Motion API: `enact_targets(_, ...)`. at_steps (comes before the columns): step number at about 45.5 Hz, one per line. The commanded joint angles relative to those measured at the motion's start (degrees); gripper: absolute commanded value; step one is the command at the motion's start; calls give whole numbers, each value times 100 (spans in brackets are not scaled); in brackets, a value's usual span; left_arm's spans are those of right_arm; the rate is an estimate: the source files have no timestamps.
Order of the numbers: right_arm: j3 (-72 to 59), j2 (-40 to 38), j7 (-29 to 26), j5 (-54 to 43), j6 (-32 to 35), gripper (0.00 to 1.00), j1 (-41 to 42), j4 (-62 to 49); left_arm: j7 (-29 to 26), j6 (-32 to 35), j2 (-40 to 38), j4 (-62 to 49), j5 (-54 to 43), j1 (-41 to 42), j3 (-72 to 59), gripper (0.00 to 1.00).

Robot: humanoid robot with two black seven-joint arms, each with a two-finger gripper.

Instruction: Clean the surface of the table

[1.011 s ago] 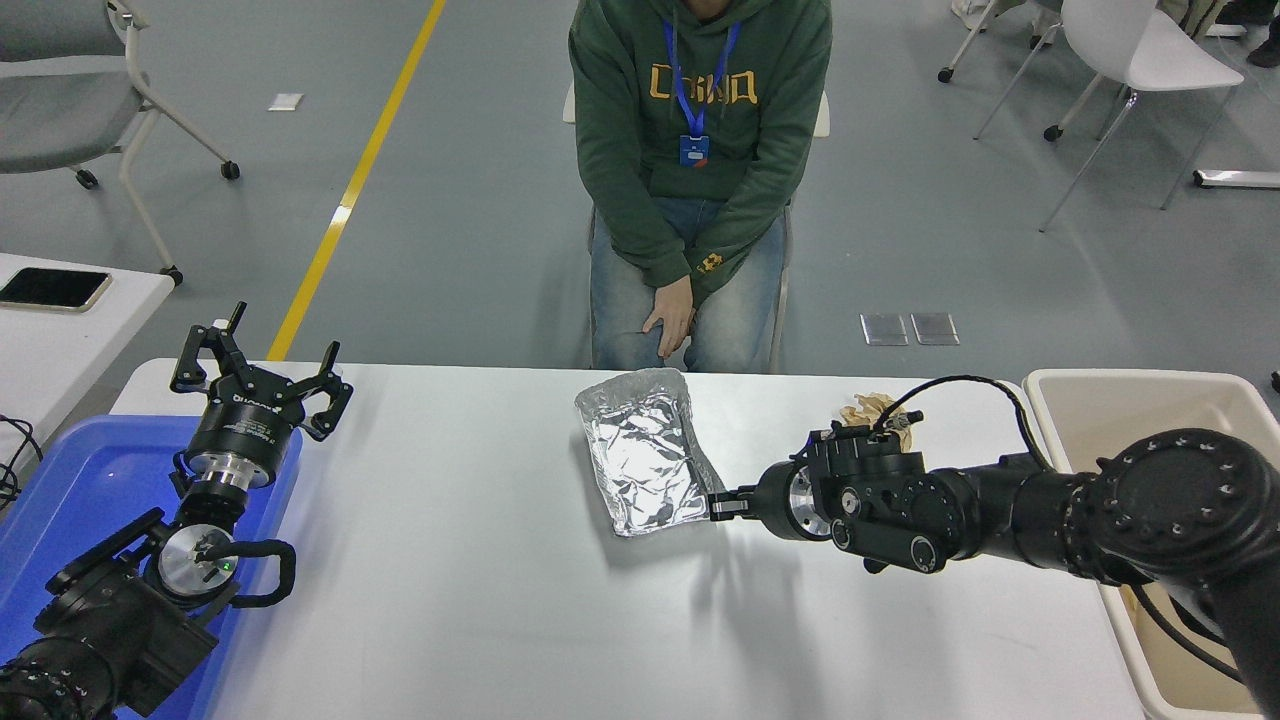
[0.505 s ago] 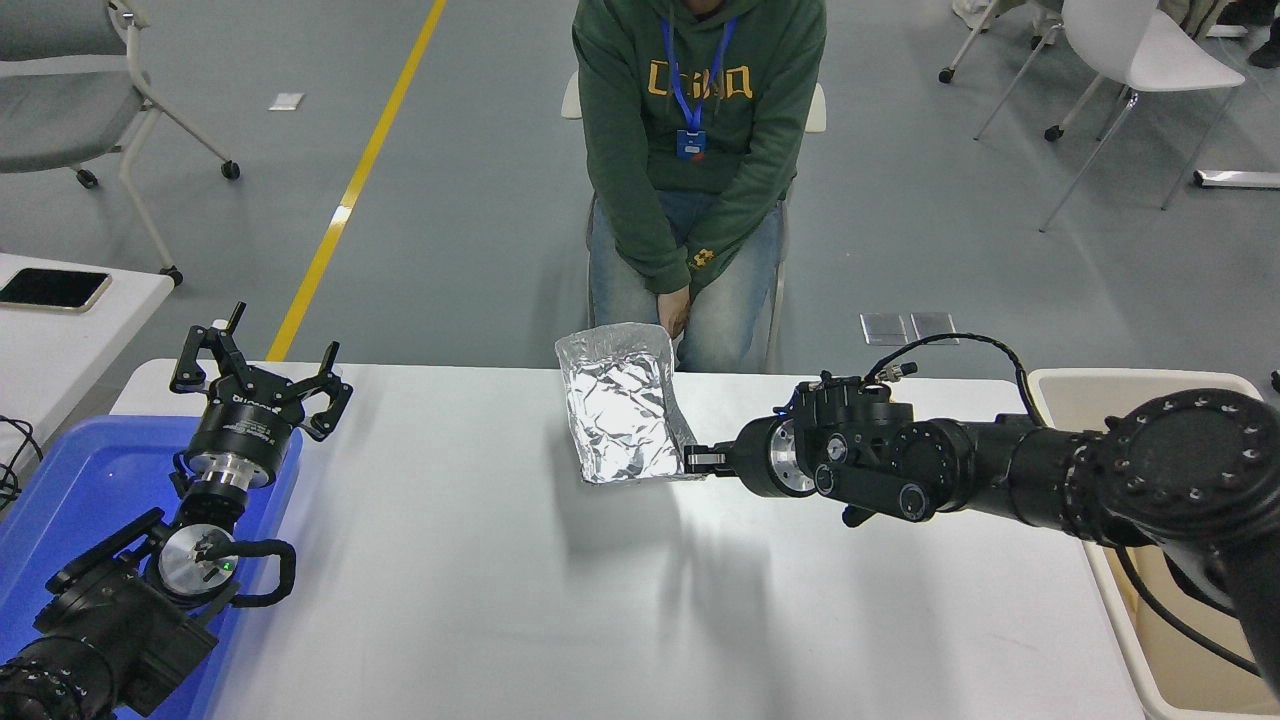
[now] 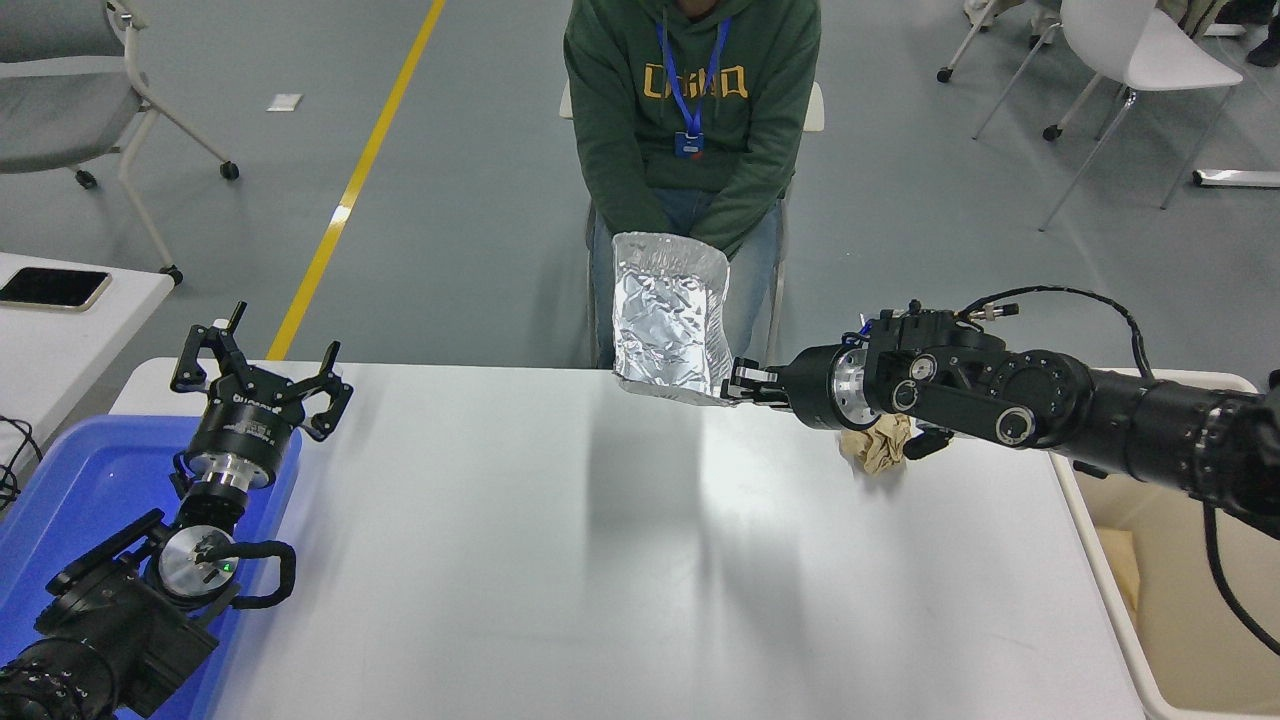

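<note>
The white table surface (image 3: pixel 520 560) fills the lower part of the head view. My right gripper (image 3: pixel 738 385) is shut on the lower right corner of a crumpled silver foil tray (image 3: pixel 668 320) and holds it in the air above the table's far edge, tilted on end. A crumpled brown paper ball (image 3: pixel 878 447) lies on the table under my right wrist, partly hidden by it. My left gripper (image 3: pixel 262 375) is open and empty, parked at the lower left above the blue bin.
A blue bin (image 3: pixel 70 500) stands at the table's left end. A beige waste bin (image 3: pixel 1180 590) stands at the right end. A person in a green hoodie (image 3: pixel 690 120) sits at the far side. A phone (image 3: pixel 52 288) lies on a side table.
My right gripper has lifted the foil tray off the table and carried it up and to the right. The brown paper ball has come back into view under the wrist.
</note>
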Motion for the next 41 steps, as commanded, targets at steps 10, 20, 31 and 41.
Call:
enact_targets(10,389,-2053,32,2,635,0,617,1037,0,0,-1,-1,2,1,0,100)
enact_targets(20,617,-2687,49,-7,1145,0,784,1072,0,0,-1,-1,2,1,0,100)
enact_targets(31,1057,-3267,58,-51,1699,0,793,1072,0,0,-1,-1,2,1,0,100)
enact_targets(41,1074,-3504,58,-60,1848,0,872,1072,0,0,-1,-1,2,1,0,100)
